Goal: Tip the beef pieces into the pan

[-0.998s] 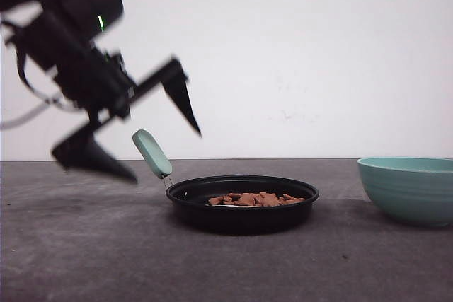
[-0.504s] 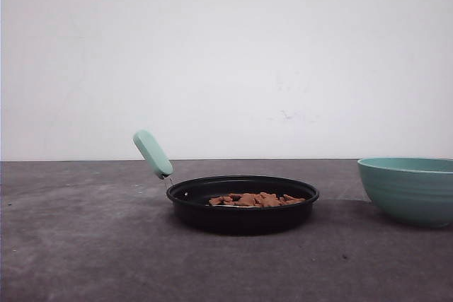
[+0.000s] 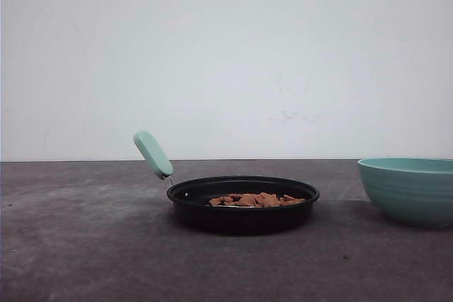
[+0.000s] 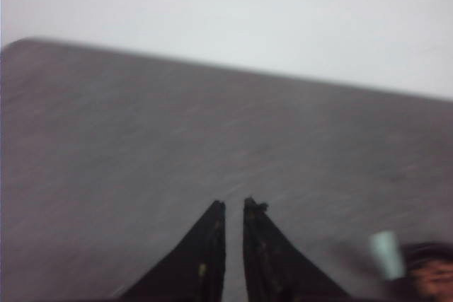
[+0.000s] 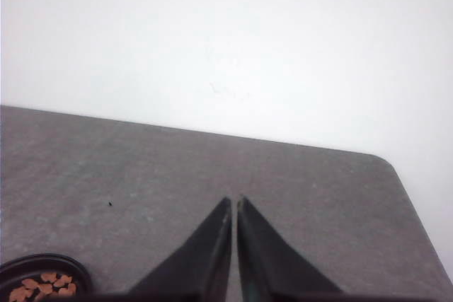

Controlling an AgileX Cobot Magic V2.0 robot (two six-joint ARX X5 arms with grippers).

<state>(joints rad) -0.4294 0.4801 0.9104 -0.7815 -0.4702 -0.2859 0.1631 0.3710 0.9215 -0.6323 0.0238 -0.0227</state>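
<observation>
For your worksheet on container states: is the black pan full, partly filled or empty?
Partly filled: the beef pieces lie in a low heap inside the pan, below its rim.

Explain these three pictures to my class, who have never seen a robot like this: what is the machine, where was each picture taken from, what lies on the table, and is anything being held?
The machine is a robot with two arms, each ending in a two-fingered end effector. The wide picture comes from a camera looking forward over the grey table. The other two come from cameras on the wrists, looking along the fingers. On the table sits a black pan with a mint-green handle, and reddish-brown beef pieces lie in it. To its right stands a teal bowl, apart from the pan. Its inside is hidden. In the wrist pictures the left end effector and right end effector each show dark pointed fingers nearly together with nothing between them. Nothing is held.
</observation>
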